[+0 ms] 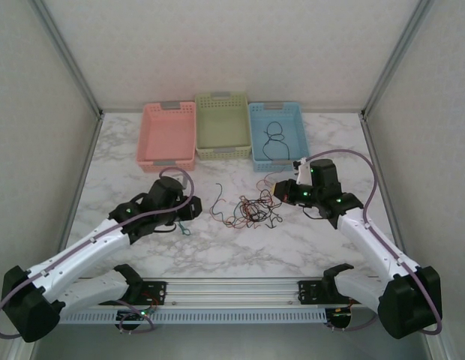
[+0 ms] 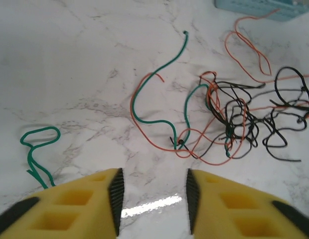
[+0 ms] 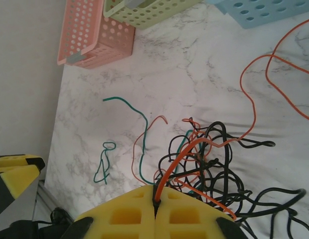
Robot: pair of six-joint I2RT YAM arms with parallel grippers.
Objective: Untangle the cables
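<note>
Marble tabletop (image 1: 307,247), white with grey veins, lies under both arms, and three baskets stand in a row at 12 o'clock in the top view: a pink basket (image 1: 154,162), a green basket (image 1: 214,152) and a blue basket (image 1: 255,142) (a black cable (image 1: 276,139) lies loosely looped inside the blue one).

Your cables (image 1: 251,212) sit in a knot at the centre of the tabletop, with red-orange, black and green strands crossing over one another. At 9 o'clock of that knot a long green cable (image 2: 144,89) snakes outward, one end free of the heap. Toward 8 o'clock a small green cable (image 1: 186,229) lies on its own, apart from the knot and just beside your left claw (image 1: 193,210).

That left claw hangs well above the marble with its fingers apart and nothing between them. Your right claw (image 3: 155,199) sits at 2 o'clock of the knot, fingers pressed together — clamped on a red-orange cable (image 3: 182,154), which arcs out from the seam where they meet and runs into the heap.
</note>
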